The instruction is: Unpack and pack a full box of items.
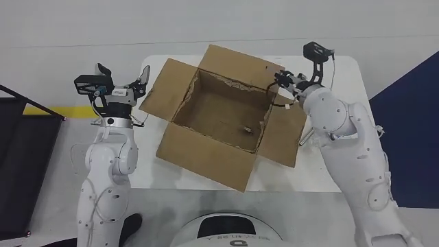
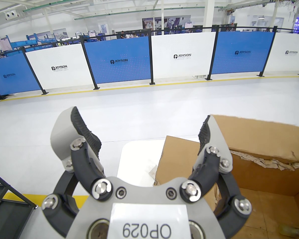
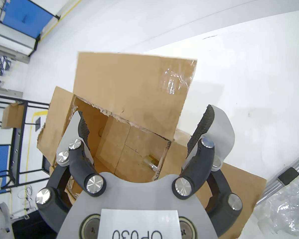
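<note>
An open cardboard box (image 1: 206, 154) stands in the middle of the white table (image 1: 322, 171) with its flaps splayed outward. One small bottle (image 1: 248, 130) lies on the box floor near the right wall; it shows also as the bottle (image 3: 150, 162) and as the bottle (image 2: 289, 230). My left gripper (image 1: 123, 77) is held off the table's left end beside the box's left flap (image 2: 179, 160), open and empty (image 2: 139, 116). My right gripper (image 1: 282, 82) hovers above the box's far right corner, open and empty (image 3: 144, 115), over the box (image 3: 129, 80).
A black rack (image 1: 20, 144) stands on the floor to the left of the table. Crumpled clear plastic (image 3: 286, 200) and a metal rod (image 3: 289, 175) lie on the table right of the box. A blue panel (image 1: 411, 130) stands at the far right.
</note>
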Robot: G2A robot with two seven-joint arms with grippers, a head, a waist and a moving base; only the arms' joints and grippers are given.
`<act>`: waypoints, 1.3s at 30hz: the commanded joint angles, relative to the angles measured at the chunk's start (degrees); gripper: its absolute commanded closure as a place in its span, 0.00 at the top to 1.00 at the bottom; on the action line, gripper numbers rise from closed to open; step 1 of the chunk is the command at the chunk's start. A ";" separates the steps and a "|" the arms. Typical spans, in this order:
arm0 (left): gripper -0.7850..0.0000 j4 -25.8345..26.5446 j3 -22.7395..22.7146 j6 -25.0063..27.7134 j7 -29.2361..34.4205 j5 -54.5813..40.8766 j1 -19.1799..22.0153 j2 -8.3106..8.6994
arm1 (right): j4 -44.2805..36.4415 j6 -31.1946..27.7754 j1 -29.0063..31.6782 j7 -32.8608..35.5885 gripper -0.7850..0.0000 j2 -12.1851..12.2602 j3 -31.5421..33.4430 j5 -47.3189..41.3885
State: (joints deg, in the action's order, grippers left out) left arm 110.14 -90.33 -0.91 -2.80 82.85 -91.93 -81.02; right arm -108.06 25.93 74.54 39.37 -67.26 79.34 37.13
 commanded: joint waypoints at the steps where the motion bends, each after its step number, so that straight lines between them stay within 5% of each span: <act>1: 1.00 0.00 0.00 0.00 0.00 0.00 0.00 0.00 | -2.62 -0.85 5.06 -3.69 1.00 0.20 5.25 -3.16; 9: 1.00 0.00 0.00 0.00 0.00 0.00 0.00 0.00 | -7.94 -7.03 24.84 -13.98 1.00 0.05 22.03 -16.73; 39: 1.00 0.00 0.00 0.00 0.00 0.00 0.00 0.00 | -7.53 -5.92 24.98 -12.00 1.00 0.15 22.27 -16.81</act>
State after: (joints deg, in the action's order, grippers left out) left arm 110.14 -90.33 -0.91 -2.80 82.85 -91.93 -81.02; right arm -115.59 20.01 99.52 27.37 -67.12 101.60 20.33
